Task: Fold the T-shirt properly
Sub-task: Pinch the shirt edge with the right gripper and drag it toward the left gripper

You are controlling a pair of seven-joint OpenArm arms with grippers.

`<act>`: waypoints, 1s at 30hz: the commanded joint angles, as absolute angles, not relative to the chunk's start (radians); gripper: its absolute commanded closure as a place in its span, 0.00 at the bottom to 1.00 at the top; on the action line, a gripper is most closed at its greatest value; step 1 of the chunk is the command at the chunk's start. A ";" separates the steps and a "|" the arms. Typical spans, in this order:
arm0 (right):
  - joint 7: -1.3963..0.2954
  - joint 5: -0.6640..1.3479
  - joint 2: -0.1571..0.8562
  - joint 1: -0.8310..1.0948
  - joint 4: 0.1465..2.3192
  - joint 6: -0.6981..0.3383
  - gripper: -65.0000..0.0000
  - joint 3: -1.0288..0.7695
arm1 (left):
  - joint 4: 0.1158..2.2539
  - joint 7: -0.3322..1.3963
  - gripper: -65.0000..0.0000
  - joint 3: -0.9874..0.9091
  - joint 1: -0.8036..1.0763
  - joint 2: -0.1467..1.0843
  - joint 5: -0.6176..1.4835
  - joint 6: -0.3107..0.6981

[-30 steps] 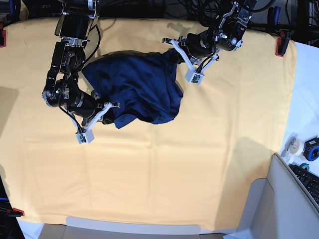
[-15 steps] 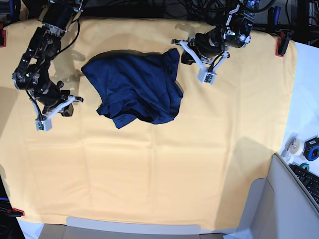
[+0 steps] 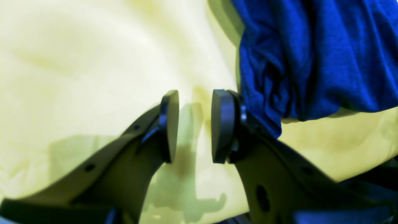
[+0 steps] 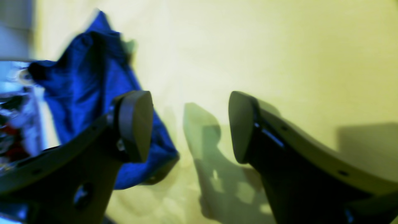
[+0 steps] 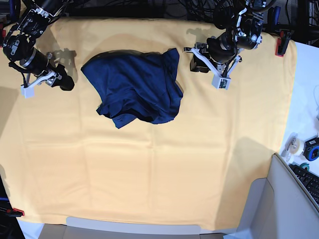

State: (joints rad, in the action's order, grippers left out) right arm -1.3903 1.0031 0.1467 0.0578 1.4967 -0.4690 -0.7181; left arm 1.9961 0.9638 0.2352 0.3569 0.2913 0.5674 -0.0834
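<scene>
Shirt (image 5: 134, 89) lies bunched on the yellow cloth (image 5: 159, 169) covering the surface, toward the far side, center-left in base view. Long axis runs approx from its far corner near the left hand (image 5: 195, 59) diagonally to the near-left lobe. Wrist views add: left hand's pads part-open w/ nothing between, shirt edge just beside; right hand (image 4: 189, 127) wide open, empty.
</scene>
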 commanded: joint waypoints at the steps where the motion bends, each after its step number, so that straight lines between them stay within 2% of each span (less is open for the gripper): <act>1: -1.396 1.026 0.154 0.053 1.491 -0.472 0.41 -0.704 | 2.012 0.952 0.72 0.232 0.357 0.291 0.573 -0.082; 6: -1.396 1.063 0.145 0.058 1.451 -0.472 0.41 -0.634 | 2.011 0.952 0.72 0.232 0.360 0.291 0.573 -0.082; 13: -1.396 1.053 0.071 0.088 1.437 -0.464 0.41 -0.585 | 2.011 0.947 0.72 0.231 0.377 0.283 0.573 -0.084; 22: -1.396 0.984 0.068 0.130 1.445 -0.463 0.60 -0.584 | 2.011 0.947 0.72 0.231 0.378 0.277 0.573 -0.084; 26: -1.396 0.935 0.070 0.154 1.531 -0.461 0.66 -0.584 | 2.011 0.951 0.72 0.232 0.378 0.277 0.573 -0.084; 30: -1.389 0.845 0.061 0.171 1.639 -0.390 0.69 -0.578 | 2.011 0.951 0.72 0.232 0.378 0.277 0.575 -0.084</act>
